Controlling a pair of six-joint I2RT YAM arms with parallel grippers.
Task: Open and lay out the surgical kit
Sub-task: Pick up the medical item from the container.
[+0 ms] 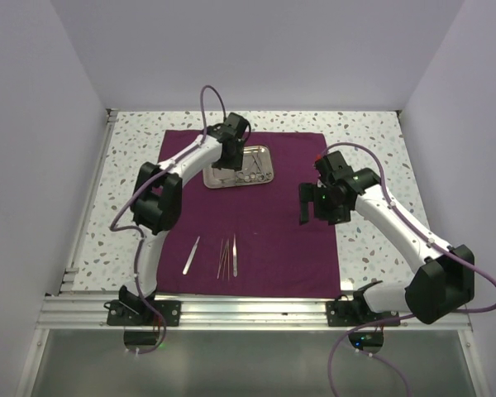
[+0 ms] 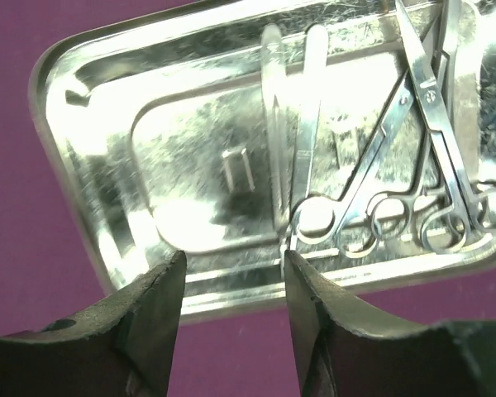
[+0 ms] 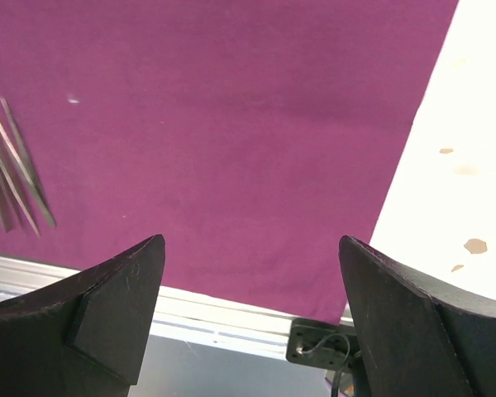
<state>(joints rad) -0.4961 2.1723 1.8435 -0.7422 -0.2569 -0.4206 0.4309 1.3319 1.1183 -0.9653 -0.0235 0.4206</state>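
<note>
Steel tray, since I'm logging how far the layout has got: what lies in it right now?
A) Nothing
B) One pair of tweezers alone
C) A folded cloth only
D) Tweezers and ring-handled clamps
D: the left wrist view shows tweezers and several ring-handled clamps lying together inside the steel tray.

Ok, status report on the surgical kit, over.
Left tool open over tray, empty. Right tool open above cloth. Thin instruments laid out, clamps in tray. No obstruction.
</note>
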